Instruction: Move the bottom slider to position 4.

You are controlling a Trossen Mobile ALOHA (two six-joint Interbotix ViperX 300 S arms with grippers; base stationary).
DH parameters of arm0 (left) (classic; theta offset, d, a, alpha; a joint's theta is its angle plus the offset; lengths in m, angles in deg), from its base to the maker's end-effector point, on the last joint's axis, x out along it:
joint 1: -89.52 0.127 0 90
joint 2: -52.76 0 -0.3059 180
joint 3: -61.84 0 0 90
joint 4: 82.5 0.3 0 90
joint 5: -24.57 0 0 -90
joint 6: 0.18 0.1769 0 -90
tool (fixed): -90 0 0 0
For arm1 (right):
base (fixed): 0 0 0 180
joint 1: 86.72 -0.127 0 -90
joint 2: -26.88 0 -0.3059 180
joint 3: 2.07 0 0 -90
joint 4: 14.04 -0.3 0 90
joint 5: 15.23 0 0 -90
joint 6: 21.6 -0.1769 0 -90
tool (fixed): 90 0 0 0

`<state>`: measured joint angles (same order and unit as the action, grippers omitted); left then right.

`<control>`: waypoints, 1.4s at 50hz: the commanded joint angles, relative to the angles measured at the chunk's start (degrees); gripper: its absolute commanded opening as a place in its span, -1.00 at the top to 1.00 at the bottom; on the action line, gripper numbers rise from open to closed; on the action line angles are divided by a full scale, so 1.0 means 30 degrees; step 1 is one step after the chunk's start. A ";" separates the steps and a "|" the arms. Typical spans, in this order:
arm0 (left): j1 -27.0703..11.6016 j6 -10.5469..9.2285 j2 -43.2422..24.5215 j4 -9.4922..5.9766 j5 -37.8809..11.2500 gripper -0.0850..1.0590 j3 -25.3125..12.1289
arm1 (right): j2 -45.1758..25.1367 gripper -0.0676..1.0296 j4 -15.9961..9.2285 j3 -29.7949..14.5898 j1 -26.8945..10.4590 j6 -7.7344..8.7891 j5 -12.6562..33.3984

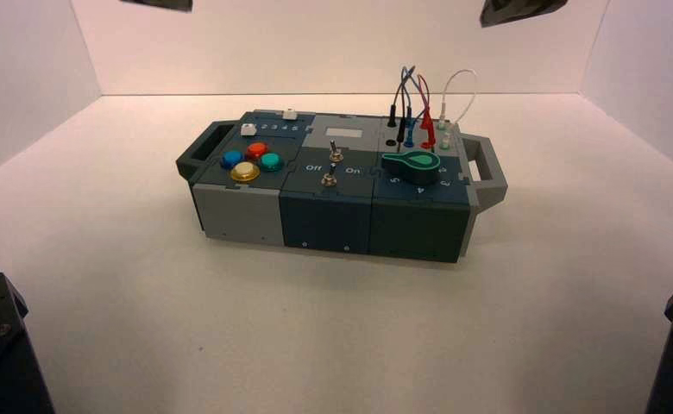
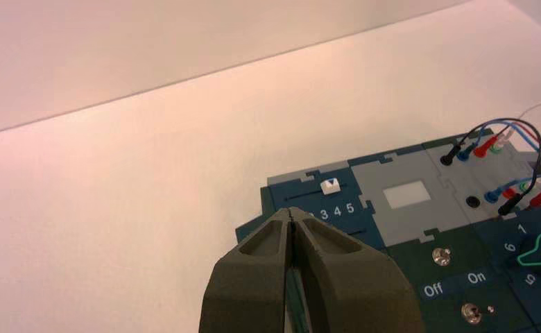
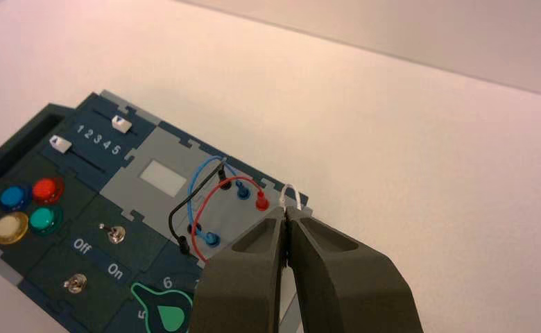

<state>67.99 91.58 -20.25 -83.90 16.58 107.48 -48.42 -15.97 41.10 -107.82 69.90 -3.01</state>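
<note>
2 toggle switches (image 1: 332, 167) beside green dial (image 1: 411, 163)

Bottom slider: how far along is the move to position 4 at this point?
Done: nothing visible. The bottom slider sits at the track's end beside the 1, short of position 4.
In hand: the left gripper hovers over the slider corner of the box, jaws shut, touching nothing. The right gripper, jaws shut, hangs over the wires.
Left: reach the knob and push it to 4.

Lab test cell w/ plain white walls (image 1: 333, 43) on three sides and a bare white tabletop (image 1: 333, 328). One training box (image 1: 333, 185) w/ buttons, switches, wires sits mid-tabletop.
</note>
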 commanded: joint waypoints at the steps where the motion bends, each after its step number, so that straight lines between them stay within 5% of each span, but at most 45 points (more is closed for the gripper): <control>1: -0.0059 -0.0029 -0.0381 -0.0088 -0.0205 0.90 -0.0732 | -0.0732 0.92 -0.0029 -0.1201 -0.0117 0.0205 0.0410; 23: -0.0088 -0.0176 -0.3867 -0.0176 -0.1904 0.90 -0.2080 | -0.3721 0.92 -0.0381 -0.2637 -0.0557 0.0264 0.1055; 39: -0.0088 -0.0176 -0.5801 -0.0176 -0.2256 0.91 -0.2695 | -0.5537 0.92 -0.0352 -0.3984 -0.3984 0.0293 0.1055; 70: -0.0088 -0.0176 -1.0166 -0.0176 -0.1729 0.91 -0.4541 | -0.6328 0.92 -0.0352 -0.4512 -0.4043 0.0293 0.0996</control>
<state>67.81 91.14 -50.75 -84.34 10.25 95.79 -68.72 -16.76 29.15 -119.59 70.69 0.42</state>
